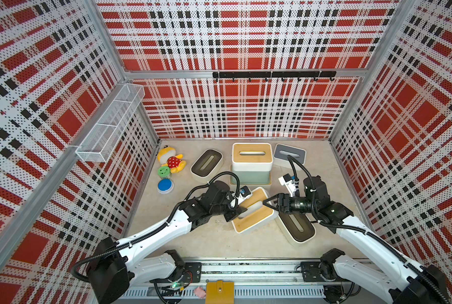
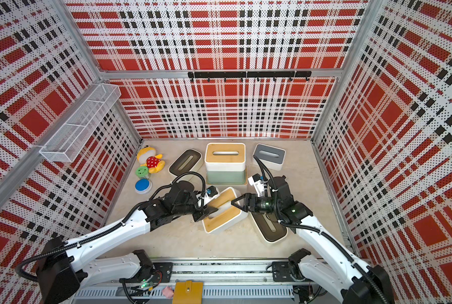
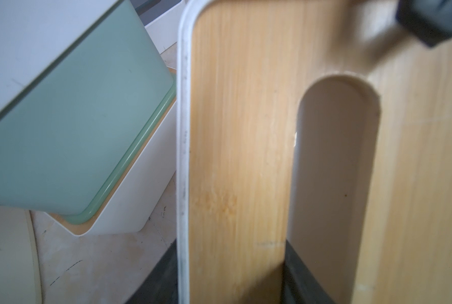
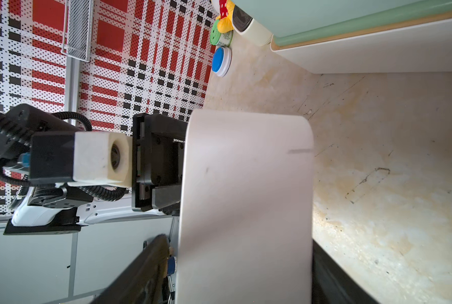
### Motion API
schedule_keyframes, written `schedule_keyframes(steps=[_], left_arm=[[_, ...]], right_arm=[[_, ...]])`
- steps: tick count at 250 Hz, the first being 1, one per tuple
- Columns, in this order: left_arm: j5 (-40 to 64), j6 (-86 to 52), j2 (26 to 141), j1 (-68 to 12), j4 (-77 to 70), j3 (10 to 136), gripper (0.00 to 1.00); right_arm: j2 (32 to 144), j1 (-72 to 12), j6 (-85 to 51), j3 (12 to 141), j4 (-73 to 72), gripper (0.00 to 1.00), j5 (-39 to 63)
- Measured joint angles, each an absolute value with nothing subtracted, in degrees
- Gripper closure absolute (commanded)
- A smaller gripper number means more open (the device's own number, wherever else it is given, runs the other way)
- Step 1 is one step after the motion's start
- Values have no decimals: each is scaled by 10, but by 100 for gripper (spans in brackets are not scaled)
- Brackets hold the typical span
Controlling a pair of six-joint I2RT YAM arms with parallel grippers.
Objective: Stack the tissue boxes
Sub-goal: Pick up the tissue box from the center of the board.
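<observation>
A white tissue box with a tan wood lid (image 1: 253, 210) (image 2: 223, 210) hangs tilted over the middle of the floor. My left gripper (image 1: 235, 213) (image 3: 232, 276) is shut on its lid, one finger in the slot and one outside the rim. My right gripper (image 1: 265, 203) (image 4: 240, 250) straddles the box's other end, one finger over the lid and one under the base, with a small gap at the lid side. Behind stands a stack: a wood-lid box (image 1: 251, 158) on a mint-green box (image 1: 251, 176) on a third box. Olive-lid boxes (image 1: 206, 164) (image 1: 297, 227) and a grey-lid box (image 1: 289, 154) lie apart.
A yellow-red plush toy (image 1: 170, 160), a green disc (image 1: 163, 171) and a blue disc (image 1: 165, 185) lie at the back left. A wire basket (image 1: 109, 126) hangs on the left wall and a hook rail (image 1: 272, 75) on the back wall.
</observation>
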State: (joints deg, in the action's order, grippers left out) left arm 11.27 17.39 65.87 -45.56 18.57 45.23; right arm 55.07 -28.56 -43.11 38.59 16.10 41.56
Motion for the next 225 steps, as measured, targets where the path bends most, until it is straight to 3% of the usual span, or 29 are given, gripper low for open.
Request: schedule_keyframes(steps=[120,225], left_arm=[[97,182,660,-461,185,452,50],[90,181,660,-462,185,452,43]], right_arm=[[552,-286,-434,386,167,39,409],[554,-291,-435,386,164,45,404]])
